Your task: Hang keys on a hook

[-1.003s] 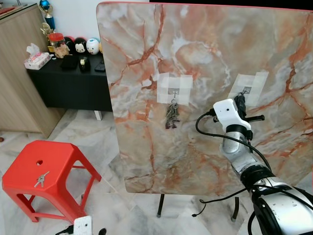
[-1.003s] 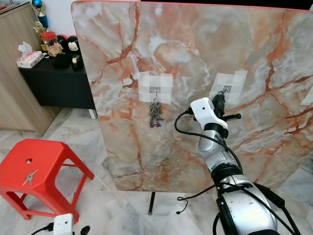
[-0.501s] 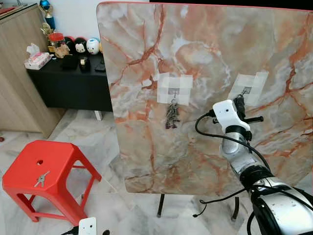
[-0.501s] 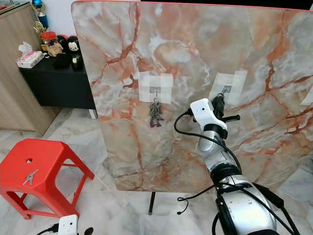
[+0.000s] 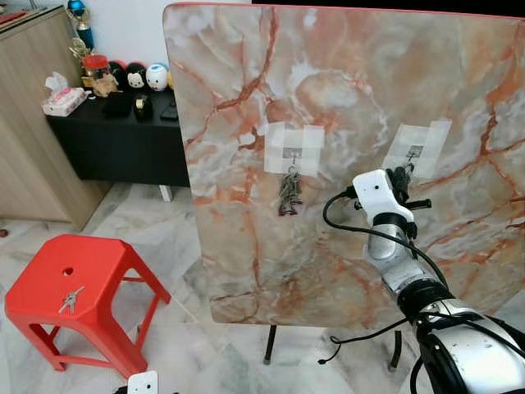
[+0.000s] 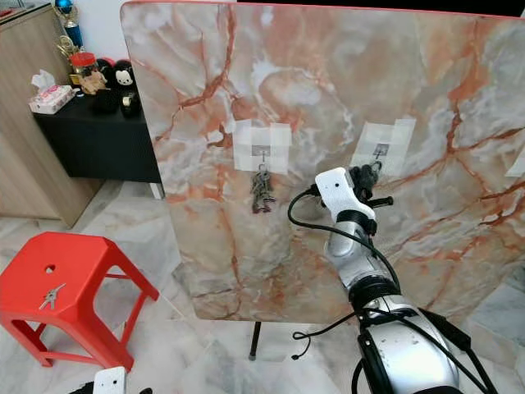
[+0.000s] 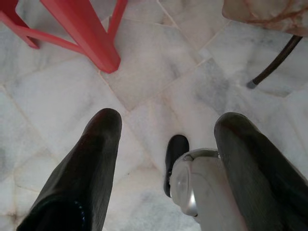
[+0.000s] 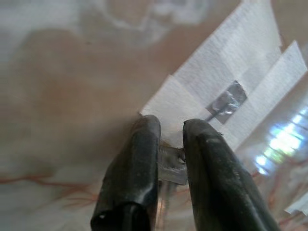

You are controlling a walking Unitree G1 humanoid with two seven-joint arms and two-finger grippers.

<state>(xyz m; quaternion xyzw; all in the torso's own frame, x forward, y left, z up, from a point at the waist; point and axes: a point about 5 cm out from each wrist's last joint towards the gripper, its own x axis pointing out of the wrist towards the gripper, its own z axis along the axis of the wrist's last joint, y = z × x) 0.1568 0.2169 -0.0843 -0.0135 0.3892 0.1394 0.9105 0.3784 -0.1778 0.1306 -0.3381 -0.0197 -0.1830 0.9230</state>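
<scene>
An upright marble board (image 5: 344, 98) carries two taped hooks. One bunch of keys (image 5: 288, 191) hangs from the left hook (image 5: 291, 154). My right gripper (image 5: 401, 176) is raised against the board just below the right hook (image 5: 414, 151), shut on a metal set of keys (image 8: 172, 166). In the right wrist view that hook (image 8: 226, 102) sits on its white tape just beyond the fingertips (image 8: 144, 130). Another set of keys (image 5: 70, 300) lies on the red stool (image 5: 66, 287). My left gripper (image 7: 166, 144) hangs open low over the floor.
A black sideboard (image 5: 123, 139) with toys and a tissue box stands at the back left beside a wooden cabinet (image 5: 25, 123). The board's black legs (image 5: 269, 345) rest on the marble floor. A cable (image 5: 361, 234) loops off my right wrist.
My right gripper has shifted slightly down and left, staying just under the right hook. My left arm has sunk lower at the bottom edge.
</scene>
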